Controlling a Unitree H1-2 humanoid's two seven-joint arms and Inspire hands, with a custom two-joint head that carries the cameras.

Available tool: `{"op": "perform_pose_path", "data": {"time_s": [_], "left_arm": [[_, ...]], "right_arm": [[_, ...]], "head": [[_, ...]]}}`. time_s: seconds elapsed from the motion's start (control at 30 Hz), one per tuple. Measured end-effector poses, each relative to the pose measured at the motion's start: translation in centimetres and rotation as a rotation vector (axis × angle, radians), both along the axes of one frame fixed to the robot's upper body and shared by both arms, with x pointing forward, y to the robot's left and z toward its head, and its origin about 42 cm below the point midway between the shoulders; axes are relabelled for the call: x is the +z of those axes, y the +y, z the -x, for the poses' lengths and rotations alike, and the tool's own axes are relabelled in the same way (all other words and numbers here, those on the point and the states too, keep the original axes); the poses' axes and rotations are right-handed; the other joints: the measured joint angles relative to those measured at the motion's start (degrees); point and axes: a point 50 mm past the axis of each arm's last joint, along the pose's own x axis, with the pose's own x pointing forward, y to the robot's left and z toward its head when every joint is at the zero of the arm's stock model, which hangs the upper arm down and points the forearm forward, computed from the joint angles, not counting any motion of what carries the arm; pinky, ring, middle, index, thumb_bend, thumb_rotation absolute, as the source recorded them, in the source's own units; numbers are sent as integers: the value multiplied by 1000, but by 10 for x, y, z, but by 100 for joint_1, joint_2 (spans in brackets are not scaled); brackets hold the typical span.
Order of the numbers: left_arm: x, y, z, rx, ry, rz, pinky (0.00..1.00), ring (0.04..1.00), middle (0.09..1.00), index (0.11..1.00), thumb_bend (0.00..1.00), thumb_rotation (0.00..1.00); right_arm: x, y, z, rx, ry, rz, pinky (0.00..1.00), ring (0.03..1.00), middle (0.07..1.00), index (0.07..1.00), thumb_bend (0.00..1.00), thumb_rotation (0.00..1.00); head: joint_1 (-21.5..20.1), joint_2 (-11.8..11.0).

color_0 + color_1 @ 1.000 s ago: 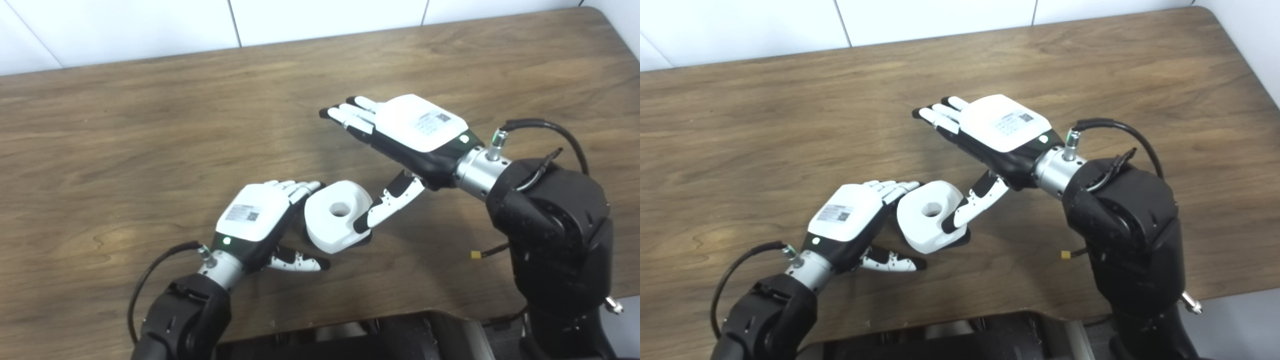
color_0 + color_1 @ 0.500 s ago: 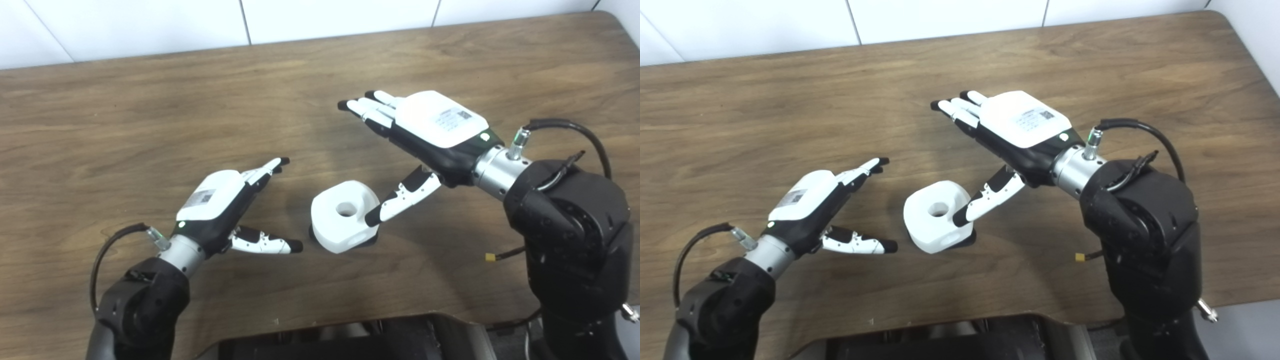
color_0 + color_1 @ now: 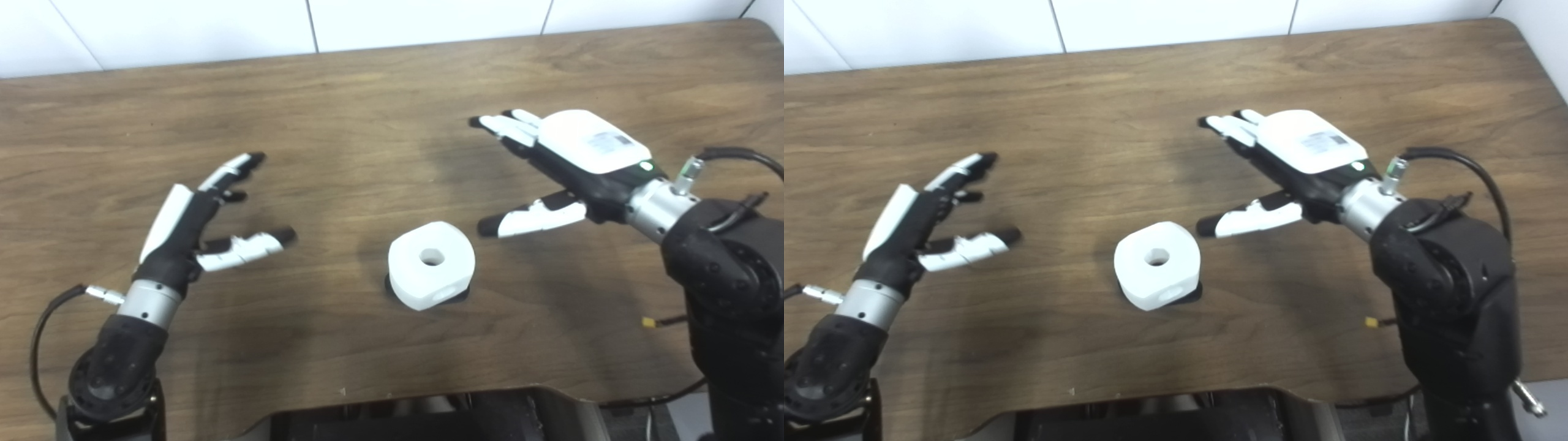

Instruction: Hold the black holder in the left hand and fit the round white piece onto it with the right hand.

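- On the left of the brown wooden table, the left hand hovers with fingers spread and thumb apart, holding nothing, well apart from the piece.
- Near the table's middle sits the round white plastic piece with a centre hole, on the black holder, only a dark edge of which shows beneath.
- To the right, the right hand hangs palm down, fingers extended together, thumb pointing toward the piece without touching it.

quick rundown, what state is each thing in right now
round white piece: seated on the black holder, free of both hands
black holder: on the table under the white piece, mostly hidden
left hand: open, holds nothing
right hand: open, holds nothing
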Motion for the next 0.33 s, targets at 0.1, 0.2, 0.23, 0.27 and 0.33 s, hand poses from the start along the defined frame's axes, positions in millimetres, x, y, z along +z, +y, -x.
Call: {"op": "perform_pose_path", "data": {"time_s": [0.1,0.2,0.23,0.27,0.33], "left_arm": [[1,2,0,11,-9,18,887,894,883,894,581,627],[7,10,0,67,-32,37,839,863,860,866,523,579],[9,14,0,100,-38,75,837,861,859,864,510,557],[12,16,-1,131,-47,113,844,863,861,868,500,583],[16,17,0,162,-53,189,863,866,864,873,490,623]], "right_arm": [[-2,-3,2,-18,-18,-24,862,969,950,959,721,1000],[-4,-9,1,-41,-22,-41,870,972,950,961,715,1000],[-7,-11,1,-54,-13,-58,872,974,951,962,714,1000],[-10,-14,1,-71,-2,-74,879,977,952,967,710,1000],[-14,-17,2,-91,8,-97,886,982,954,974,708,1000]], "head": [[35,-44],[35,-44],[61,-79],[62,-79],[97,-97]]}}
